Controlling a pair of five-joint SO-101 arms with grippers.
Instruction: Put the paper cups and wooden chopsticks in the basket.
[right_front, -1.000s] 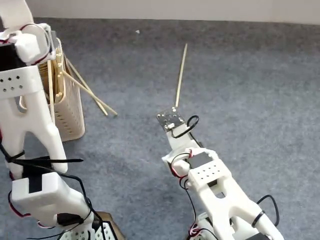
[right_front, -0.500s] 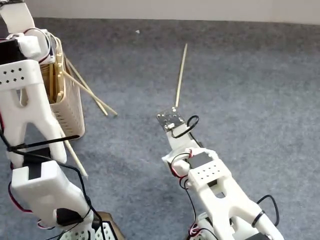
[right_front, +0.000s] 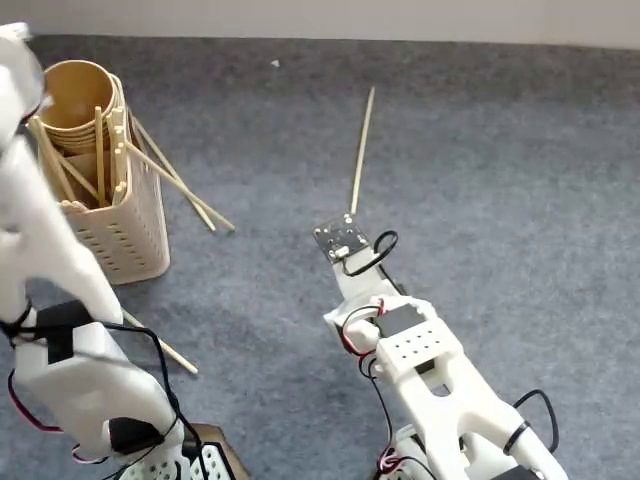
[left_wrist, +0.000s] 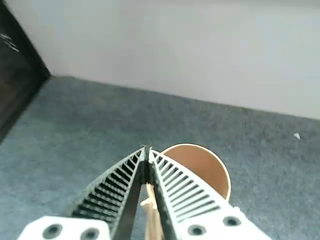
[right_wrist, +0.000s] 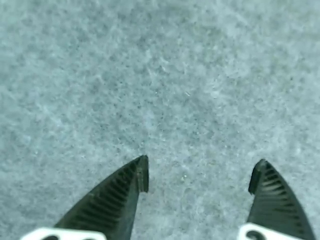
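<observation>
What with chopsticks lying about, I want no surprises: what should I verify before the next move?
1. Right gripper open and empty: ok.
2. Chopstick between its fingertips: not ok, bare carpet there.
3. Left gripper shut, above the cup: ok.
4. Cup in the basket, basket upright: ok.
5. All chopsticks inside: not ok; a lone chopstick lies on the carpet, a second chopstick lies by the left arm's base, and a leaning pair rests against the basket's outside.
</observation>
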